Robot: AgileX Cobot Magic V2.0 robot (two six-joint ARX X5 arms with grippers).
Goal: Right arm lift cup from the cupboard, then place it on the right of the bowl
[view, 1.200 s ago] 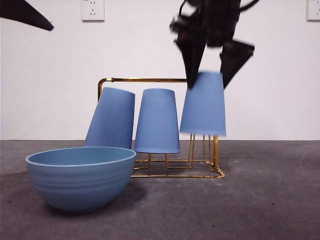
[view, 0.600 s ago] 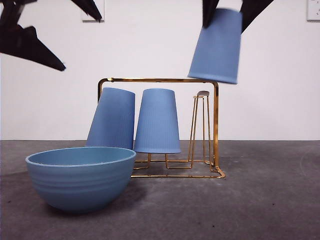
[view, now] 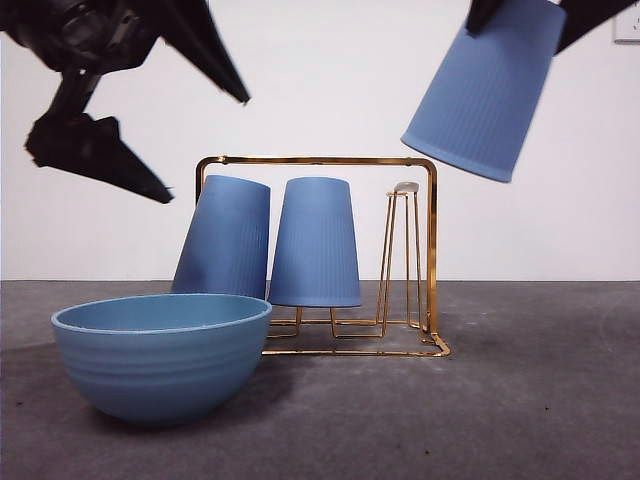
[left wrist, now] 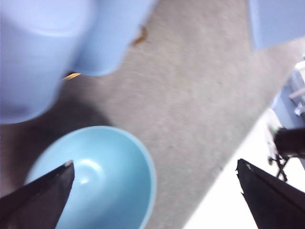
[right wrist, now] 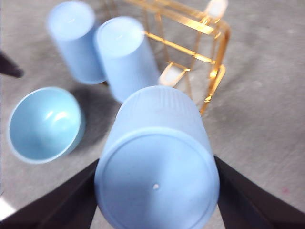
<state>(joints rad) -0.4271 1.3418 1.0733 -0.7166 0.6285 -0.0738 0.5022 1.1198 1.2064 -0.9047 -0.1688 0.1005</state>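
My right gripper [view: 520,18] is at the top right of the front view, shut on a ribbed blue cup [view: 482,100] that hangs mouth-down and tilted, above and right of the gold wire cupboard [view: 431,250]. In the right wrist view the cup [right wrist: 157,186] fills the space between the right gripper's [right wrist: 155,163] jaws. Two more cups [view: 225,238] [view: 315,242] sit upturned on the cupboard's pegs. The wide blue bowl [view: 160,360] stands in front, to the left. My left gripper [view: 208,150] hovers open high above the bowl [left wrist: 107,183].
Two bare pegs stand at the cupboard's right end. Grey table [view: 540,400] lies right of the bowl and in front of the cupboard. A white wall runs close behind.
The cup has gone higher and further right, off its peg, and now tilts. The left gripper has come lower and further right into the front view.
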